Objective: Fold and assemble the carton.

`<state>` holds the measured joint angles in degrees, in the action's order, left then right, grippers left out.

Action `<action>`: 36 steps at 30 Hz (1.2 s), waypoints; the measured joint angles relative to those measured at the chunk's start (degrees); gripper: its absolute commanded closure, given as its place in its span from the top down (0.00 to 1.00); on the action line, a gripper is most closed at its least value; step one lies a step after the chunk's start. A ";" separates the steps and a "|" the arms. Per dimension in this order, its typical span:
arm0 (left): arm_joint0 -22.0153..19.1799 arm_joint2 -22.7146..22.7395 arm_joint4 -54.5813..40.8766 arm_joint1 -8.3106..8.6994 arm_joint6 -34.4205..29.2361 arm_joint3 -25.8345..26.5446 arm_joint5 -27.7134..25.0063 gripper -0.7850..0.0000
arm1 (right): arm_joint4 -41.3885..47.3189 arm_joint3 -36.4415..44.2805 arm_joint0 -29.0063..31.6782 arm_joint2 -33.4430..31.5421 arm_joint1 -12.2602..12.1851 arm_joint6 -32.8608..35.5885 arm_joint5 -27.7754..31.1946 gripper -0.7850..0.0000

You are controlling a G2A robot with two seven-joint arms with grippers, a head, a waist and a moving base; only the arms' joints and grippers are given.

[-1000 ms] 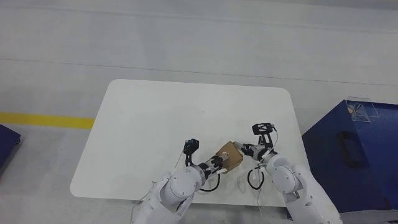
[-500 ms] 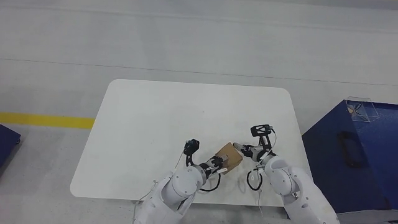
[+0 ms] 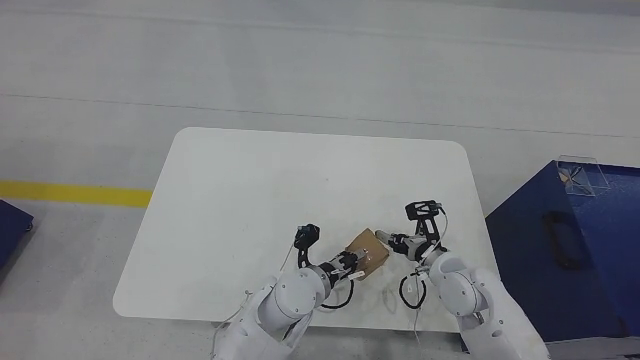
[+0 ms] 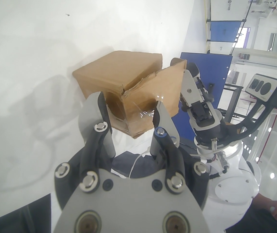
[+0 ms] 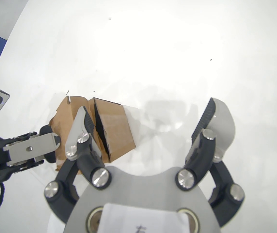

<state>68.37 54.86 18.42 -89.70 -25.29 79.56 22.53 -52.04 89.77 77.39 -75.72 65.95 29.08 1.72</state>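
A small brown carton [image 3: 367, 249] lies near the front edge of the white table [image 3: 250, 190], partly folded, with one flap [image 4: 162, 90] standing up and a seam gaping [image 5: 99, 127]. My left gripper [image 4: 128, 109] is clamped across the carton's near corner [image 4: 131, 112], one finger on each side; in the top view the left gripper [image 3: 345, 260] sits at the carton's left end. My right gripper [image 5: 148, 122] stands open at the carton's right end. One of its fingers [image 5: 81, 122] rests against the flap, the other [image 5: 216, 120] hangs free over bare table.
A blue cabinet [image 3: 570, 250] stands just off the table's right side, with a clear plastic piece [image 3: 578, 173] on top. The table's front edge runs close below both arms. Bare tabletop stretches to the back and left.
The right gripper edged slightly toward the carton and back. The carton and the left gripper stay about where they were.
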 measured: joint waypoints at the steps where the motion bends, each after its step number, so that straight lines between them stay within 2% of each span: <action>1: -0.15 -0.19 0.07 -0.01 -0.12 -0.15 0.22 0.44 | -0.03 -0.20 -0.13 0.20 0.05 -0.01 -0.08 1.00; 14: -1.19 -0.97 0.16 -0.04 -0.05 -1.49 1.12 0.41 | 0.24 -1.06 -0.65 0.74 0.31 0.71 -0.41 1.00; 24: -1.99 -1.39 -0.04 -0.14 0.45 -2.46 1.47 0.42 | 1.46 -1.35 -1.53 0.11 0.47 0.27 -0.81 1.00; 28: -1.96 -1.33 -0.12 -0.08 0.49 -2.34 1.48 0.42 | 5.43 0.21 -0.58 -1.56 0.30 1.46 1.86 1.00; 31: -1.93 -1.35 -0.13 -0.05 0.49 -2.29 1.52 0.43 | 4.69 1.06 0.12 -1.65 0.08 3.25 3.10 1.00; 36: -2.02 -1.36 -0.23 -0.02 0.45 -2.30 1.68 0.43 | 0.84 -0.82 -0.99 0.66 0.42 3.72 -0.71 1.00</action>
<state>66.35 53.50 18.19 -89.72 -24.84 77.25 24.21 -51.20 88.95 76.40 -75.06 66.37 32.79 1.01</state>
